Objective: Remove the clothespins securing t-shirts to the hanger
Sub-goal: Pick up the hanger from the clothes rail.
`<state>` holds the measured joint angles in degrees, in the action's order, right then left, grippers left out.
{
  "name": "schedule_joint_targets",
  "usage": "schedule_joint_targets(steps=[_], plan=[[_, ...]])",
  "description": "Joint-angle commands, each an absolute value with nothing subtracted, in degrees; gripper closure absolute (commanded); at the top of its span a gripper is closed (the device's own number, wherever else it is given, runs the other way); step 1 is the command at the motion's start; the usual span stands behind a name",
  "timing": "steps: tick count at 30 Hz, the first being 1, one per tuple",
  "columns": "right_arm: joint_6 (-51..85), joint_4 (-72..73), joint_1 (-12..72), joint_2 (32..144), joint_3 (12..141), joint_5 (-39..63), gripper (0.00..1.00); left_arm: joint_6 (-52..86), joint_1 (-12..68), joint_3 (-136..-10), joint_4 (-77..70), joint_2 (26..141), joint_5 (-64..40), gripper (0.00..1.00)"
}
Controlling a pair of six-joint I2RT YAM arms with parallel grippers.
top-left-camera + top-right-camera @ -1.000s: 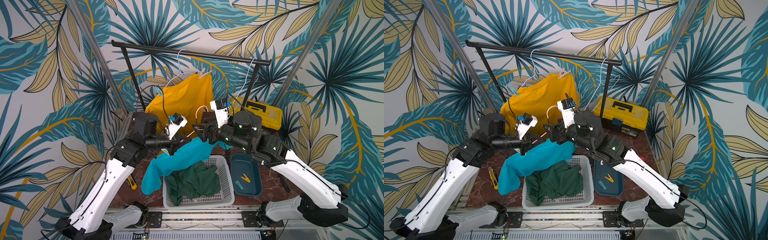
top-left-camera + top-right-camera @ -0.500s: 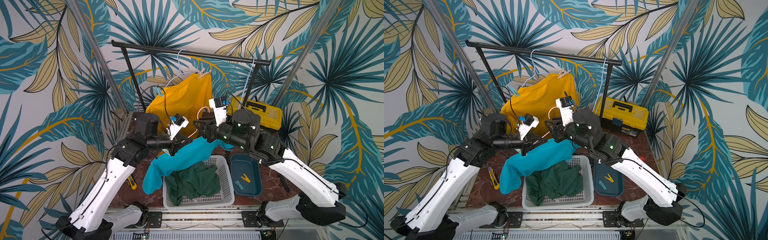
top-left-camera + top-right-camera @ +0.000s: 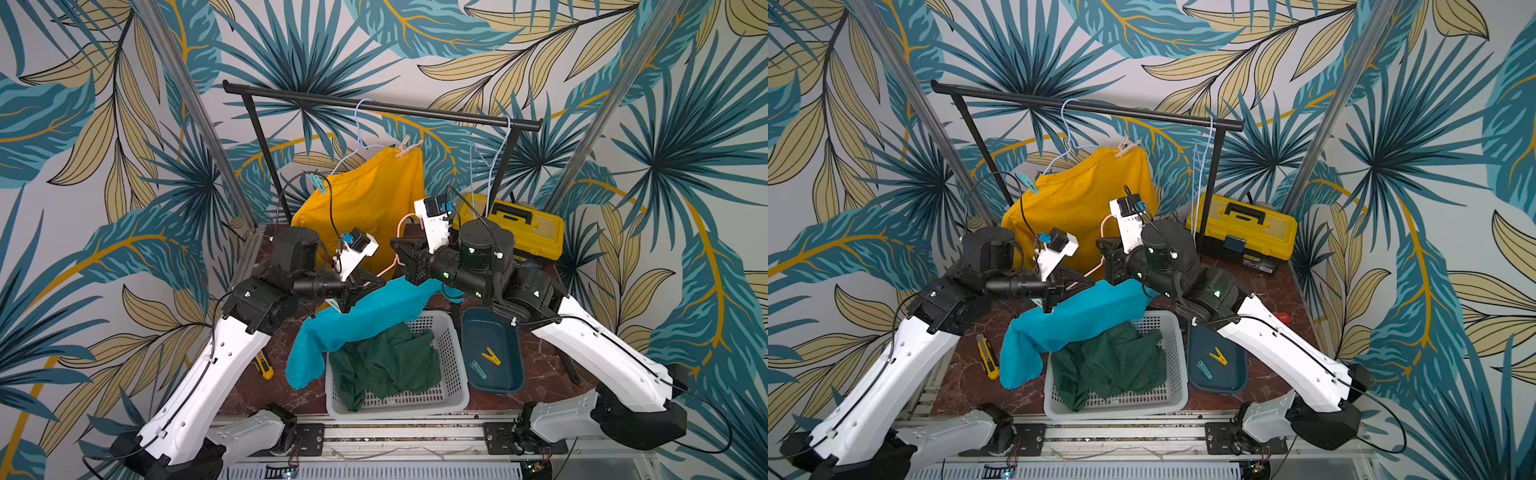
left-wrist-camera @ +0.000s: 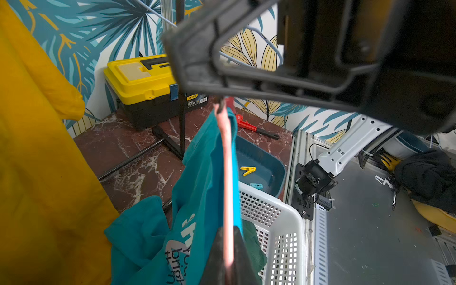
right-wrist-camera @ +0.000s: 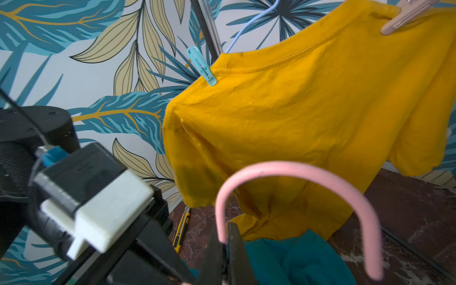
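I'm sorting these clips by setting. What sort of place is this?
Probably a robot test booth staged as a laundry corner: leaf-print wall panels, clothes rail with a pinned yellow t-shirt, laundry basket.

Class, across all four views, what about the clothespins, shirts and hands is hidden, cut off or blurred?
- Whether the shut right hand pinches a clothespin or only the pink hanger: its fingers cover the spot in the right wrist view, its body in both top views.
- Tan clothespin: cut by the edge, right wrist view.
- Turquoise shirt print: cut by the edge, left wrist view.
- Basket floor: under the green shirt, both top views.
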<state>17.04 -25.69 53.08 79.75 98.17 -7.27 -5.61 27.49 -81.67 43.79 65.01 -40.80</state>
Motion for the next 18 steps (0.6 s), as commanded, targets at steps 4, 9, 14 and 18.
schedule_joint_targets(steps=[4, 9, 14, 18], plan=[[17.59, -22.42, 53.43, 77.78, 94.49, -7.86, 1.00, -4.85, 27.77, -82.95, 41.57, 64.34, -40.19, 0.79], [16.18, -16.50, 53.44, 72.28, 86.22, -9.65, 1.00, -1.42, 27.78, -84.34, 41.66, 63.99, -34.45, 0.14], [15.00, -10.80, 53.39, 67.11, 79.46, -11.35, 1.00, 2.64, 25.99, -85.93, 41.66, 63.77, -31.21, 0.00], [13.87, -10.11, 53.35, 64.55, 77.48, -11.70, 1.00, 6.99, 22.00, -85.96, 41.66, 63.56, -34.04, 0.00]])
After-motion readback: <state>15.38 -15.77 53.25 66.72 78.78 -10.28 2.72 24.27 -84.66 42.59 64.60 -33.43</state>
